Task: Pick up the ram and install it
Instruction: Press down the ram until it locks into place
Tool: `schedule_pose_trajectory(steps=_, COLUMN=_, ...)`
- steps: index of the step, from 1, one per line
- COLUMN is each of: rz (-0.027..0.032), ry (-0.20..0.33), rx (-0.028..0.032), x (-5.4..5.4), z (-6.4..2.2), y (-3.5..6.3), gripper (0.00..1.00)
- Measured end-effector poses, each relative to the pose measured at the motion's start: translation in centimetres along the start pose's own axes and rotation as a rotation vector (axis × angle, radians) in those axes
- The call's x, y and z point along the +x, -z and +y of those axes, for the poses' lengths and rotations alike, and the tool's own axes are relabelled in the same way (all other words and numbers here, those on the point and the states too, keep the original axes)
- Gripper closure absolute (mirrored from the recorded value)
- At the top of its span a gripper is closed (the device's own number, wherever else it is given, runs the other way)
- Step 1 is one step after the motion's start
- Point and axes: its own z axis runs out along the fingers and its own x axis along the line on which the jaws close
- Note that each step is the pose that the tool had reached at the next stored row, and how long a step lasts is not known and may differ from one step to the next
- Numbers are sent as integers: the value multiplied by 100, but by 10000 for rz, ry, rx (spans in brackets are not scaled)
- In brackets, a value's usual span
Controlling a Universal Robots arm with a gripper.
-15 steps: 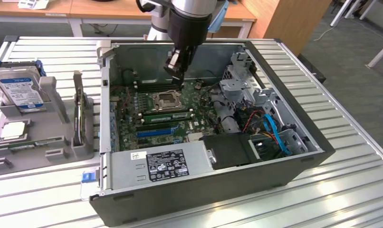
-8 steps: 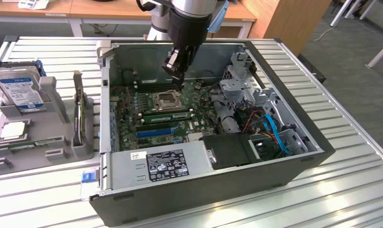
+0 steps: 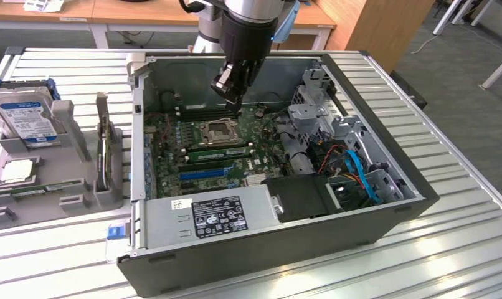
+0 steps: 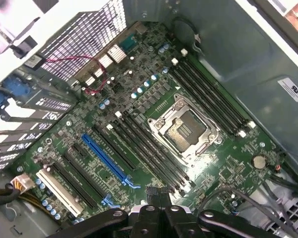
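Hovering gripper above CPU socket, jaws shut, nothing visibly held | ram seated in slot just beside socket, pressed in to connect | case lies open-side-up for access

closed hand hovers over the motherboard beside the empty processor socket.

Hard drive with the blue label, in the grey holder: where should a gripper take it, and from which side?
Probably by its two long edges near the top end, coming from above. The hard drive leans label-up in the grey holder, which hides its lower end.
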Motion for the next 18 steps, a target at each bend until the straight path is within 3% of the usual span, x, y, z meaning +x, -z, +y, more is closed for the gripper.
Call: schedule_pose_trajectory(steps=18, rz=-123, ry=-2403, rx=52, x=0, z=0, y=-7, gripper=90)
